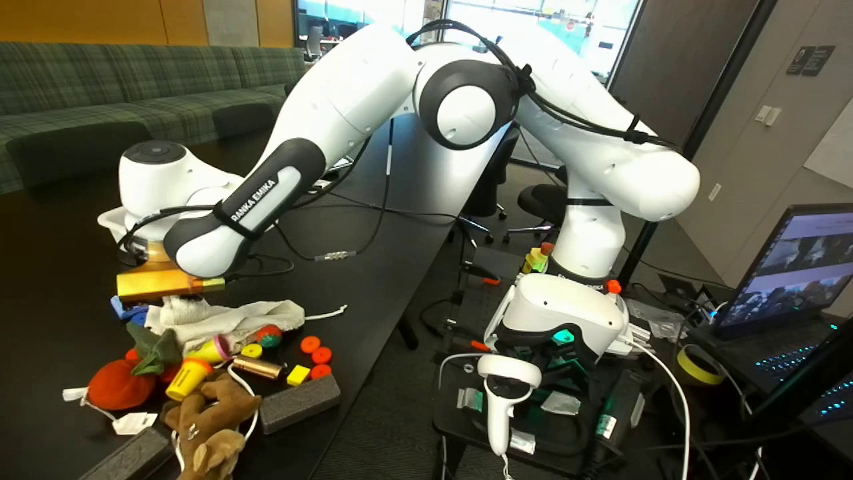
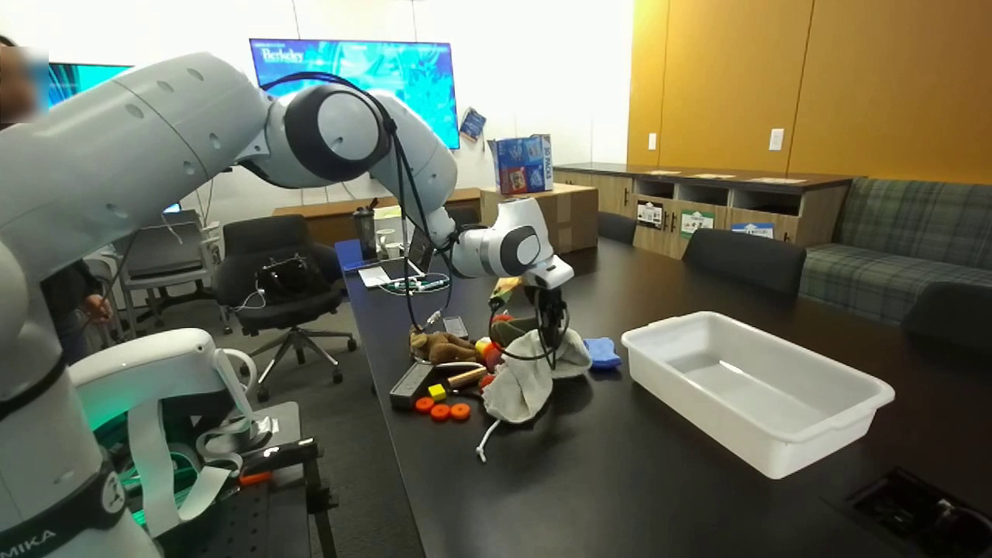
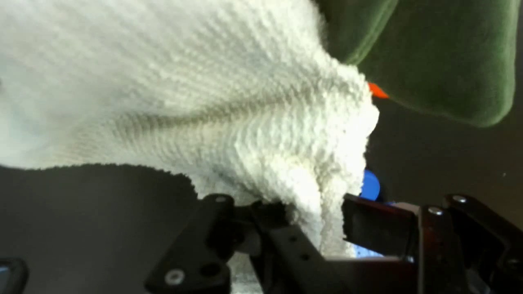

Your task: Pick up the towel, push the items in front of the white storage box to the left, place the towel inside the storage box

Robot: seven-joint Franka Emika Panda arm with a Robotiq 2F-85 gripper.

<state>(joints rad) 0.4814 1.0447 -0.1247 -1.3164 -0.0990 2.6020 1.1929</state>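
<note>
The white towel [image 2: 521, 387] lies crumpled over the near side of the toy heap, a white cord trailing from one end. My gripper [image 3: 312, 218] points down at it, and a fold of the cloth is pinched between the jaws, so it is shut on the towel. The items, among them an orange plush [image 1: 120, 385], a brown bear [image 1: 216, 413] and red discs [image 2: 440, 411], lie beside and partly under the towel. A blue item [image 2: 602, 353] sits between towel and box. The white storage box [image 2: 697, 407] stands apart from the gripper; the arm mostly hides it in an exterior view.
Dark grey blocks [image 1: 300, 403] and a yellow cube [image 1: 298, 375] lie near the table's edge. A cable [image 1: 333, 255] hangs from the arm over the table. A cardboard box [image 2: 570, 217] stands farther back. A socket hatch [image 2: 922, 511] is set in the tabletop.
</note>
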